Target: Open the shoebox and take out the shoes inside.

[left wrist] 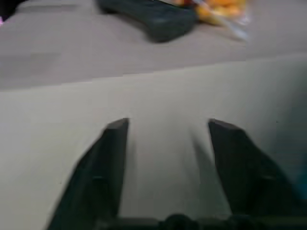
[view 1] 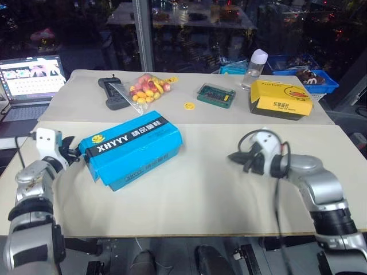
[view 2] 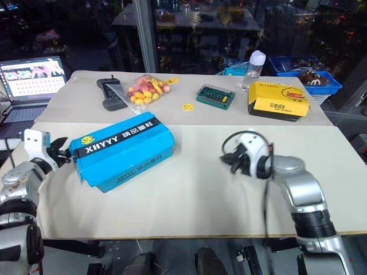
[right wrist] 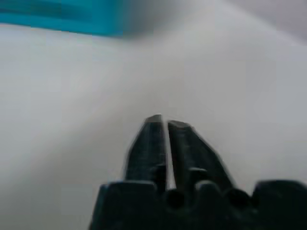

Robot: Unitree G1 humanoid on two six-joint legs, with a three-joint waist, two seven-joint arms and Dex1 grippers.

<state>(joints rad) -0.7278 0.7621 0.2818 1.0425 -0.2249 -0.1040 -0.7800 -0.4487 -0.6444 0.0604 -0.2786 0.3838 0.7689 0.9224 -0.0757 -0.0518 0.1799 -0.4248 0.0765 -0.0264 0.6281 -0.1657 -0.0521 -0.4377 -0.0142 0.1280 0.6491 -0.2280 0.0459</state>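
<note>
The bright blue shoebox (view 1: pixel 135 149) with white "XHYYY" lettering lies shut and slanted on the near table. The shoes are hidden inside. My left gripper (view 1: pixel 73 153) hovers just off the box's left end, its fingers (left wrist: pixel 108 163) apart with only bare tabletop between them. My right gripper (view 1: pixel 236 157) is shut and empty over the tabletop, well to the right of the box and pointing toward it. In the right wrist view the shoebox (right wrist: pixel 62 17) is a blue strip beyond the closed fingertips.
On the far table sit a yellow box with a duck logo (view 1: pixel 281 98), a clear bottle (view 1: pixel 256 69), a green case (view 1: pixel 216 95), a bag of coloured sweets (view 1: pixel 148 89), a black controller (view 1: pixel 113 93) and blue bins (view 1: pixel 312 77). A laptop (view 1: pixel 28 86) stands far left.
</note>
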